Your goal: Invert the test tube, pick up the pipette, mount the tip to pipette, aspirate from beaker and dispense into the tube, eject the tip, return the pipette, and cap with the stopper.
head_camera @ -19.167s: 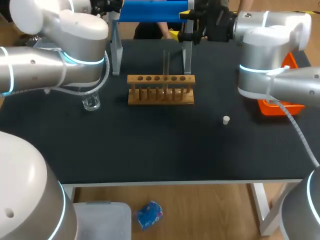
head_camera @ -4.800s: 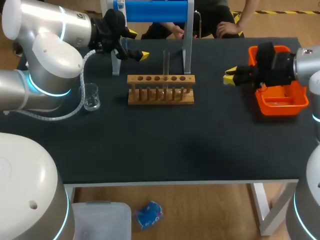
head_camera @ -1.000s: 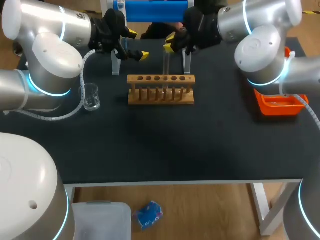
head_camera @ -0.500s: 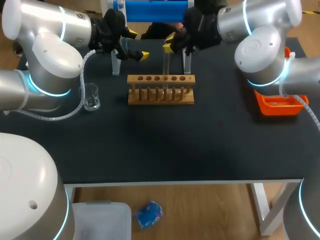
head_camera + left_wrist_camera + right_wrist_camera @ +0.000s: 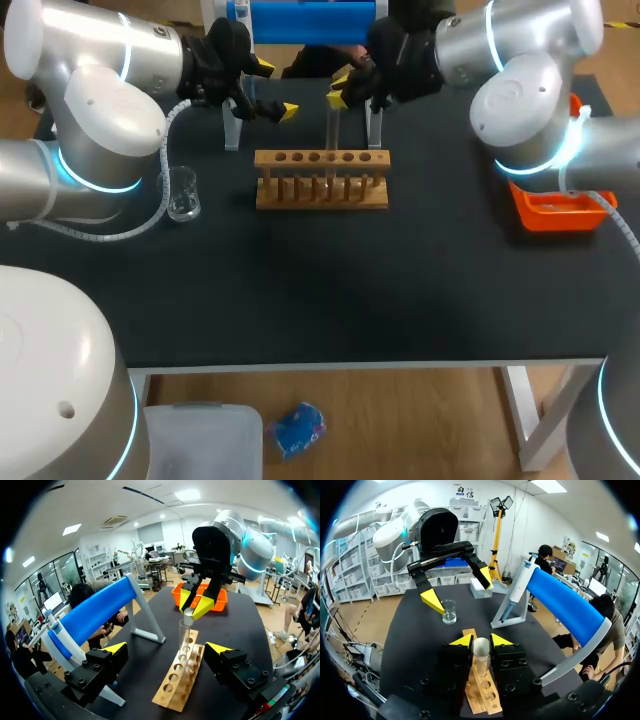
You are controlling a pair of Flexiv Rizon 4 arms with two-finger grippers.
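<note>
A clear test tube (image 5: 332,125) stands upright in the wooden rack (image 5: 320,182) at the table's back middle. My right gripper (image 5: 338,87) is over the tube's mouth, shut on a pale stopper (image 5: 481,647) that sits at the top of the tube (image 5: 480,669). The left wrist view shows the same stopper (image 5: 188,615) on the tube (image 5: 184,636) under those fingers. My left gripper (image 5: 273,88) hangs open and empty behind the rack's left end, apart from the tube. The pipette (image 5: 519,582) rests on the blue stand (image 5: 565,607).
A glass beaker (image 5: 182,196) stands left of the rack. An orange tray (image 5: 556,207) sits near the table's right edge. The blue stand's legs (image 5: 232,125) rise just behind the rack, close to both grippers.
The stopper that lay on the table at the right is now in my right gripper, which came from beside the orange tray to the tube's top. Over the last second nothing visibly moved.
</note>
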